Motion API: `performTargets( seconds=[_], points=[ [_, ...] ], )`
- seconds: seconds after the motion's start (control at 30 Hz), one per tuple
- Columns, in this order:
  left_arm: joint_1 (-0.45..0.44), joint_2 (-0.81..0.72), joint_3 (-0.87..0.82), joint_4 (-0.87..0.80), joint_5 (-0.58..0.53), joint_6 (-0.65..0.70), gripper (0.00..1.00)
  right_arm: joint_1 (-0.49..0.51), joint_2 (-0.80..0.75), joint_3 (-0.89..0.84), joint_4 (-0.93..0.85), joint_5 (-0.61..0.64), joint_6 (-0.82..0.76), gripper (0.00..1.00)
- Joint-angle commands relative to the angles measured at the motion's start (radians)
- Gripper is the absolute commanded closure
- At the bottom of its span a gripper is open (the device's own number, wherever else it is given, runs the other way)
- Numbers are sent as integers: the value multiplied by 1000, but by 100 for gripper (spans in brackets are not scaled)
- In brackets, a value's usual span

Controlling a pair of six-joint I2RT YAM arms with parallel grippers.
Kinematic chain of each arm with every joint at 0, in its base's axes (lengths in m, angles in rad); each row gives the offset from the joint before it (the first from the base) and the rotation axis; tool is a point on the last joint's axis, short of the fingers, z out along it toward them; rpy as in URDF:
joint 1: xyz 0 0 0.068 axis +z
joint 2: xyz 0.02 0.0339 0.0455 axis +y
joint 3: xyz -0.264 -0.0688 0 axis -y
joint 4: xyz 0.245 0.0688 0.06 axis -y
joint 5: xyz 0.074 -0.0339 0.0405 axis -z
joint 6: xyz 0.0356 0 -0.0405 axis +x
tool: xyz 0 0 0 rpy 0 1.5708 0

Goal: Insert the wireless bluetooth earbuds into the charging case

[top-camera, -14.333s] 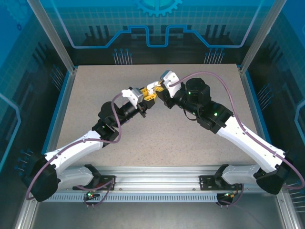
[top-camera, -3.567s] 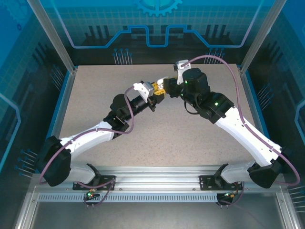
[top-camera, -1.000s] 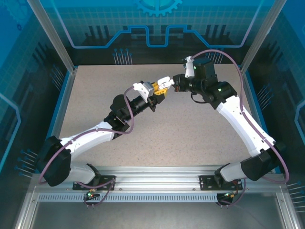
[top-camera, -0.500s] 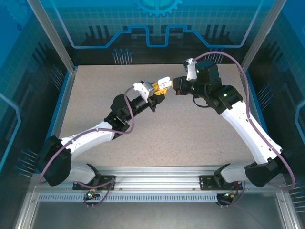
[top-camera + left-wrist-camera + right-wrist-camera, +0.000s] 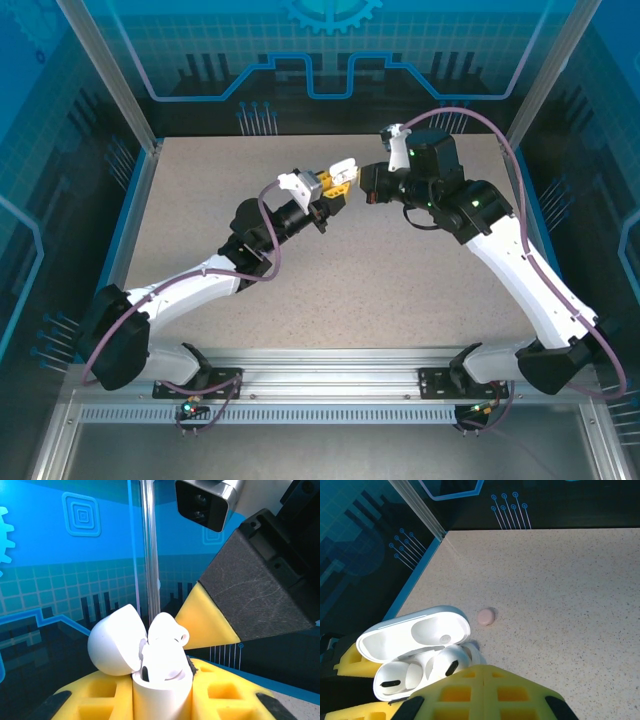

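The right fingers, pressed together on nothing, have drawn back from the open white case they were close against a few seconds ago, and now hover just beside it. The left fingers pinch the case and hold it above the counter with the lid open. One earbud lies in its well. The second earbud sticks up out of its well and probably needs another push. A small pinkish round piece lies on the counter beyond.
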Motion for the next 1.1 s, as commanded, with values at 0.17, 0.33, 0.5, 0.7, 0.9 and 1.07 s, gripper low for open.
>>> performTargets(
  seconds=[0.17, 0.33, 0.5, 0.7, 0.9, 1.07],
  points=[
    [-10, -6, -16, 19, 17, 5, 100, 53, -42, 38, -33, -3, -18, 100],
    [-9, -9, -16, 18, 17, 5, 100, 54, -42, 37, -34, 6, -21, 100],
    [-10, -11, -17, 15, 17, 2, 100, 55, -39, 40, -29, 9, -21, 100],
    [-9, -15, -23, 14, 20, 3, 100, -2, -82, 85, -32, 57, -31, 100],
    [-10, -6, -11, 0, 49, 0, 100, -68, 65, 221, -69, 3, -55, 100],
    [-10, 8, -1, -15, 103, -4, 100, -89, 246, 381, -125, -37, -75, 100]
  ],
)
